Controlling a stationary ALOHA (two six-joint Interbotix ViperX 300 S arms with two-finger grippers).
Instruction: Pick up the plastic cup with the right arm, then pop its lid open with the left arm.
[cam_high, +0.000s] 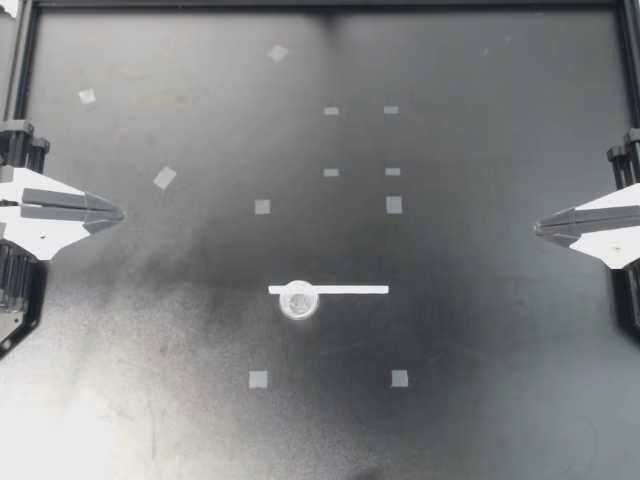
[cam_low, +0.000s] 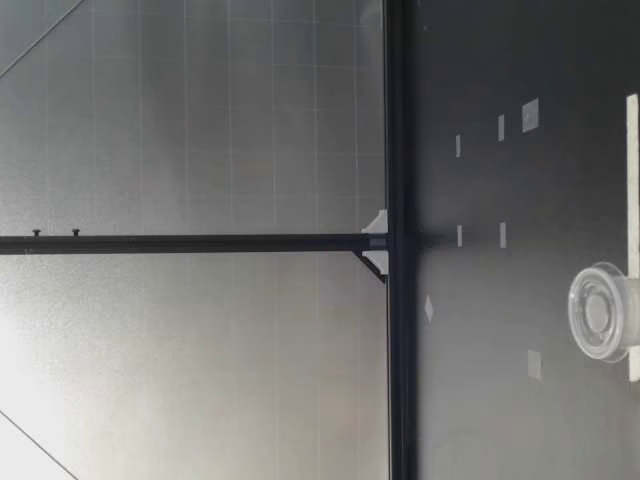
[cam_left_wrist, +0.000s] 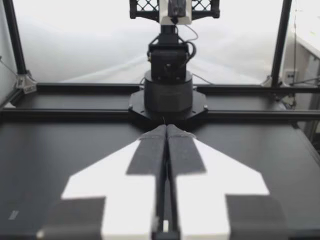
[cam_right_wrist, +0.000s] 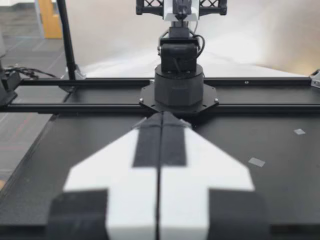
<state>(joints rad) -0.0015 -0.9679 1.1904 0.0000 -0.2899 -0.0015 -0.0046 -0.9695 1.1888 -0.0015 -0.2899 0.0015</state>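
1. Left gripper (cam_high: 118, 213) is seen at the left edge of the table (cam_high: 480, 330), clenched tight with nothing held. In the left wrist view (cam_left_wrist: 166, 129) its two fingers are pressed flat together.
2. Right gripper (cam_high: 540, 228) is found at the opposite edge, likewise closed on nothing. Its fingers are shown meeting along their whole length in the right wrist view (cam_right_wrist: 161, 116).
3. A small clear cup (cam_high: 299, 299) is placed near the middle of the table, well apart from both grippers and somewhat nearer the left one.
4. A white strip (cam_high: 345, 290) is laid flat across the table. The cup is set against it near the end toward the left gripper, overlapping its edge.
5. In the low view the cup (cam_low: 603, 312) is shown resting on the table, touching the strip (cam_low: 632, 180).
6. Small tape squares (cam_high: 262, 207) are scattered over the table around the cup and the strip.
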